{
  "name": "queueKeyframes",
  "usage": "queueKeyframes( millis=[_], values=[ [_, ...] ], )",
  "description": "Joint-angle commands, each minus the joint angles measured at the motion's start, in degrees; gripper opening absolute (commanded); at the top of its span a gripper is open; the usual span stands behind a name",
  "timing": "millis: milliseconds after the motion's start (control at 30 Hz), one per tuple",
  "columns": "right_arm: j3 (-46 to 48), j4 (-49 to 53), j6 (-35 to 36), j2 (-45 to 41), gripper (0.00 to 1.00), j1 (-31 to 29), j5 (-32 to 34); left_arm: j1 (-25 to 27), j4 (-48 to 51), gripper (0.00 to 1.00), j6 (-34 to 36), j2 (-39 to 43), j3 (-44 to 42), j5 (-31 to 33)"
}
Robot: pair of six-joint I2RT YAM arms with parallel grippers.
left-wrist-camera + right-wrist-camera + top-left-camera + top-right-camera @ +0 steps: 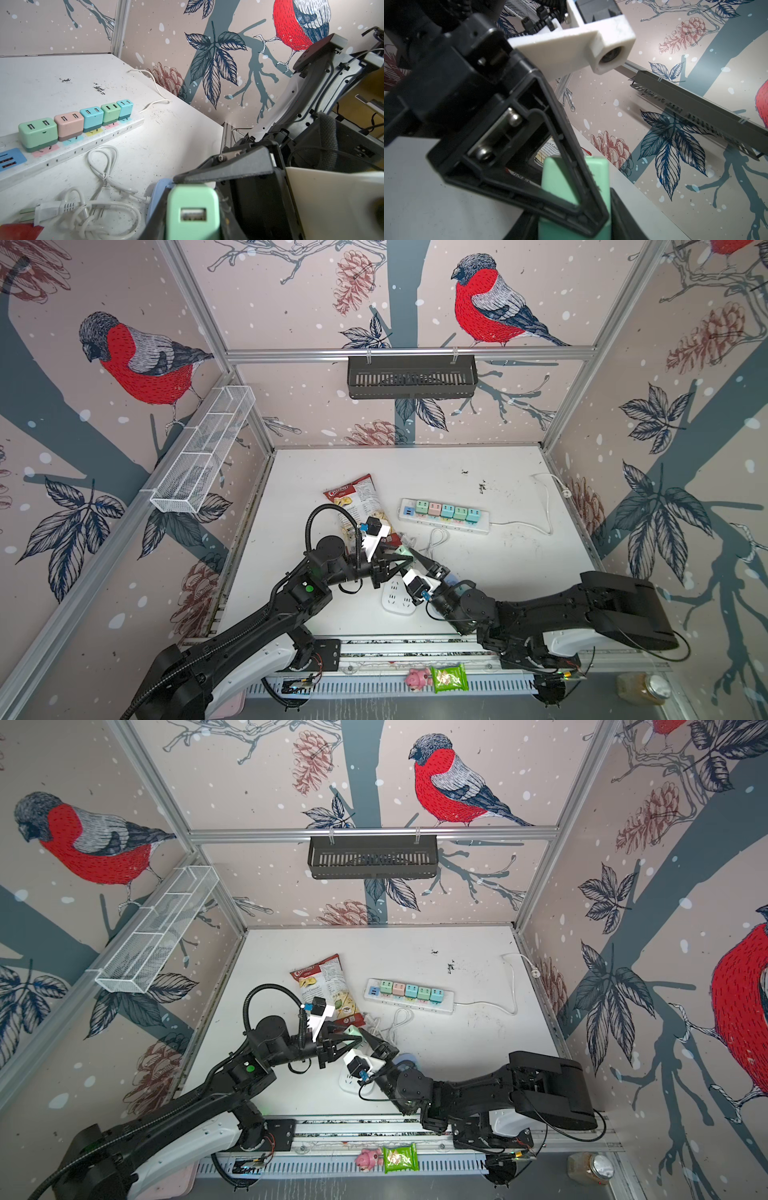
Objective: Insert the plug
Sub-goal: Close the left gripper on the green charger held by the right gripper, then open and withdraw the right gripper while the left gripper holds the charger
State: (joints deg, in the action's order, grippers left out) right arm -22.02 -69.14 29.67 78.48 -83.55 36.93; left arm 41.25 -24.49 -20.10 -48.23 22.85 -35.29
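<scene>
Mint-green charger plug (193,212) held mid-air above the table's near middle, between both grippers: drop risk.
Left gripper (402,559) is pinched tight on the plug's body. Right gripper (571,226) flanks the same plug, but whether its jaws grip or stand clear cannot be told. Judged hazards: a shallow, off-centre pinch lets the plug twist or fall once only one gripper bears it; the prongs, unseen here, may then meet the white socket block (397,598) askew. Power strip (444,516) behind carries five chargers.
</scene>
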Motion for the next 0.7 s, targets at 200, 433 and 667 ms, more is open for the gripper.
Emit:
queueKeyframes(
  millis=[200, 433, 667],
  values=[
    [7.2, -0.1, -6.2, -11.6, 0.8, 0.0, 3.7, 0.0, 3.9, 0.0, 11.3, 1.6, 2.6, 11.9],
    [8.2, 23.5, -26.8, -27.4, 0.9, 15.6, 4.7, 0.2, 4.4, 0.0, 29.7, 1.0, 0.0, 8.5],
    [13.9, 34.6, -39.3, -43.9, 0.99, 35.5, -3.3, 4.3, 14.9, 0.0, 45.4, 0.6, -0.5, 8.1]
  ],
)
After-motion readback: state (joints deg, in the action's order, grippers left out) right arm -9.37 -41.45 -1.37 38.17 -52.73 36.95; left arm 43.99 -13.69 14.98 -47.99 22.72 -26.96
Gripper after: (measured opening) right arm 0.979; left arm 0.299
